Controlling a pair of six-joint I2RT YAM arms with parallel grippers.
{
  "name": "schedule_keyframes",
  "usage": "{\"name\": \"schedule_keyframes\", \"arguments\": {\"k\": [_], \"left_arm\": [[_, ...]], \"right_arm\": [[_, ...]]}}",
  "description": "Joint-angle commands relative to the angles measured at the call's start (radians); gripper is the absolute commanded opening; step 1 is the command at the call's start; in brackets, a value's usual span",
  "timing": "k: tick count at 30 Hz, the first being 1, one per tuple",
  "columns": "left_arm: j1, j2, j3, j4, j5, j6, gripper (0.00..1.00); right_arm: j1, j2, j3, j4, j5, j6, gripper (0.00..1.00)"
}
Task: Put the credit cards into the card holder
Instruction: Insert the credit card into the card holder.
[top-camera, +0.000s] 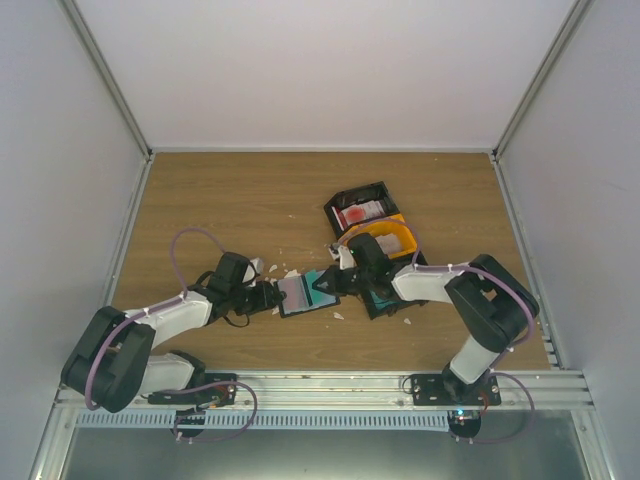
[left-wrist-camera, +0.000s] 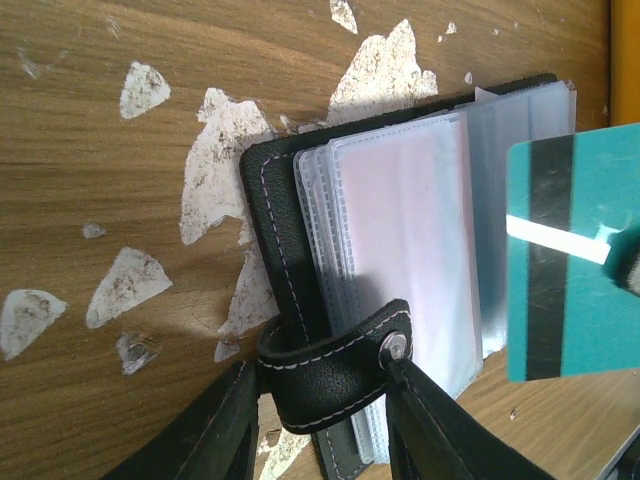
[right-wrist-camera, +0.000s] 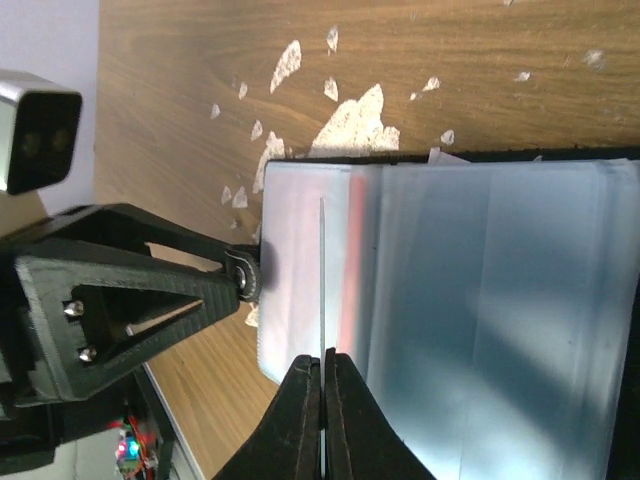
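Teal plastic credit card (left-wrist-camera: 570, 260), judged light, stiff and slippery, is best gripped by one edge. It is pinched so by the right gripper (right-wrist-camera: 322, 365), jaws closed on it, above the open black stitched card holder (left-wrist-camera: 275, 230), itself clamped at its side by the left gripper (left-wrist-camera: 320, 375).

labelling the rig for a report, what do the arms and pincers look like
The left arm and right arm have white shells and bulky black joints. A purple cable loops along each. The left pincer and right pincer are black with slim tapering fingers; no markings show.
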Motion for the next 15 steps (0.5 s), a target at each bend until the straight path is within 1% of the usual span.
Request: {"name": "schedule_keyframes", "arguments": {"k": [1, 4, 5, 7, 15], "left_arm": [[-0.004, -0.003, -0.012, -0.009, -0.034, 0.004, 0.39], [-0.005, 0.0, -0.011, -0.008, -0.033, 0.005, 0.39], [-0.005, 0.004, -0.012, -0.006, -0.027, 0.006, 0.39], [-0.004, 0.005, -0.014, -0.005, -0.024, 0.007, 0.39], [-0.004, 0.013, -0.009, 0.0, -0.013, 0.011, 0.39]], "right_arm": [[-0.007, -0.045, -0.02, 0.041, 0.054, 0.048, 0.01], [-0.007, -0.012, -0.005, 0.027, 0.047, 0.053, 0.01], [-0.007, 0.024, -0.002, 0.05, 0.025, 0.068, 0.01], [-0.008, 0.044, 0.001, 0.065, 0.014, 0.079, 0.01], [-0.003, 0.088, 0.016, 0.072, 0.001, 0.074, 0.01]]}}
